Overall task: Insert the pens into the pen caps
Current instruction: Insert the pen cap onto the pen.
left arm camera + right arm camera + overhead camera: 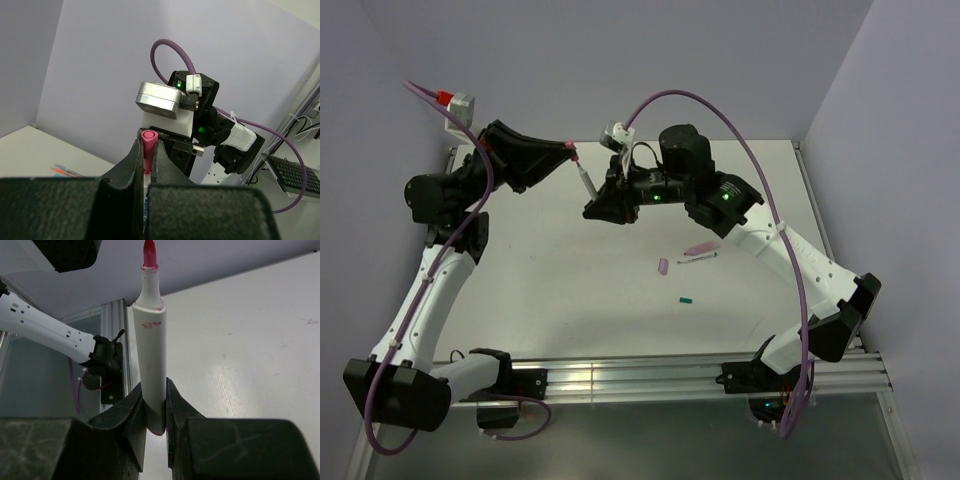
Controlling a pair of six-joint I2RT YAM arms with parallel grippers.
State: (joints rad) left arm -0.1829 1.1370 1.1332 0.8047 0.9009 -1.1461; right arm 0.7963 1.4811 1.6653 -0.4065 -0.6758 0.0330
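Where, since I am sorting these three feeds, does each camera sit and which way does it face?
Top external: above and behind the bases, looking down on the table; both arms show, left gripper and right gripper close together.
Left wrist: on the left arm, looks along its own fingers, past the gripped pink cap, at the right arm.
Right wrist: on the right arm, looks along its own fingers and the gripped white pen, towards the left arm.
Shared: top and right wrist views both show the white pen.

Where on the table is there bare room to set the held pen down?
Bare: the table patch between the left arm and the lilac cap. Crowded: right of centre, around that cap and the teal cap, near the right arm.
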